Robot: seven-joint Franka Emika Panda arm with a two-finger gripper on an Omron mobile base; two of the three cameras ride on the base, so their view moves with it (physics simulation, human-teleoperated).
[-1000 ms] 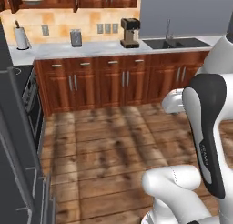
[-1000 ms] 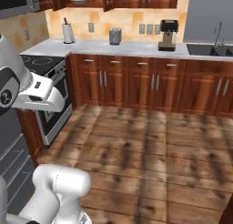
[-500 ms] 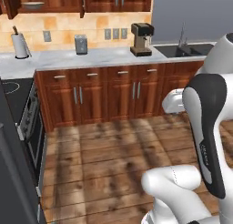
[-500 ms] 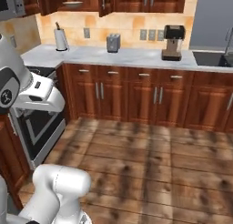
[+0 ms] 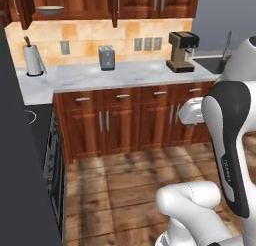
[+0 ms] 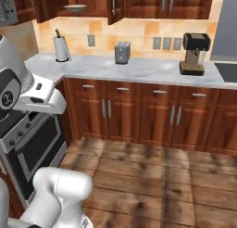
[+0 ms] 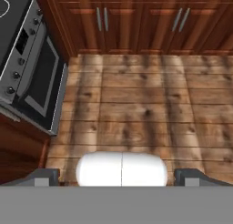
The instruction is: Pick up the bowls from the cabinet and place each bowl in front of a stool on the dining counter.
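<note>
One wide, shallow pale bowl [image 5: 49, 10] [image 6: 75, 8] rests on the inner shelf of the reddish-brown wall cabinet [image 5: 75, 1] [image 6: 92, 0], high above the wall counter. The cabinet's tall door [image 5: 114, 7] [image 6: 115, 7] stands open beside it. The grey-white marbled bowl, the stools and the dining counter are out of view. My gripper [image 7: 120, 175] hangs far below the shelf and points down at the wooden floor [image 7: 136, 104]. Its fingertips [image 7: 45, 176] are wide apart, open, with nothing between them.
On the wall counter [image 5: 75, 77] [image 6: 148, 69] stand a paper-towel roll [image 5: 32, 60] [image 6: 60, 47], a toaster [image 5: 106, 57] [image 6: 122, 52] and a coffee machine [image 5: 181, 51] [image 6: 194, 53]. A stove with oven [image 5: 50, 155] [image 6: 32, 143] [image 7: 32, 68] is on the left. Base cabinets [image 7: 136, 18] run under the counter.
The base has driven nearer to the wall counter, so the whole scene has shifted. The wall cabinet with its bowl now looks larger at the top. The arm's pose looks unchanged.
</note>
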